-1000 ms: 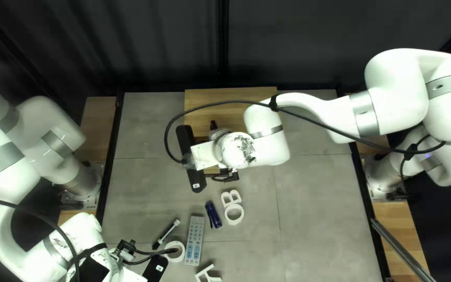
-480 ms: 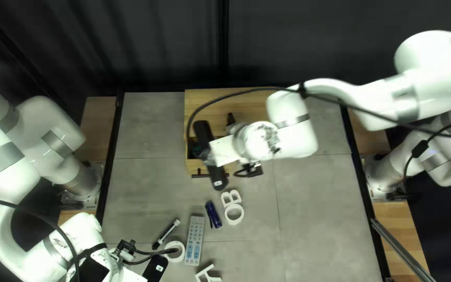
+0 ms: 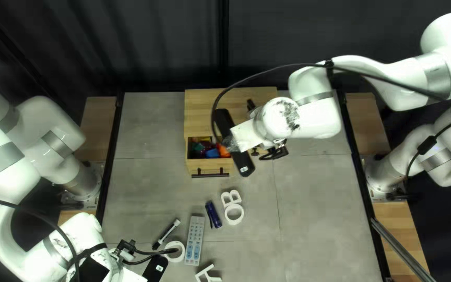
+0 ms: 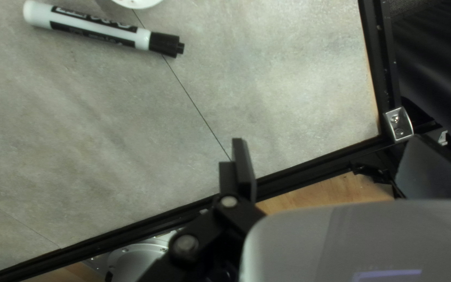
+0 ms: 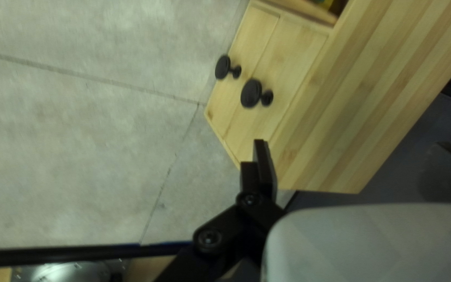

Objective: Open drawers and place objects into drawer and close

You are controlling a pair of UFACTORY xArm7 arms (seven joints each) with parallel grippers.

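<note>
Holding our right claw (image 5: 349, 143) apart near the cabinet (image 5: 371, 89), we likely give the open drawer (image 3: 210, 167) loading room (left claw (image 4: 328, 138) apart too).

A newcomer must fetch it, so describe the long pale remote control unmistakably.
From the light-wood cabinet, cross the grey table toward its near edge. The remote control lies beside a round white ring; unlike its neighbours, it carries rows of buttons.
</note>
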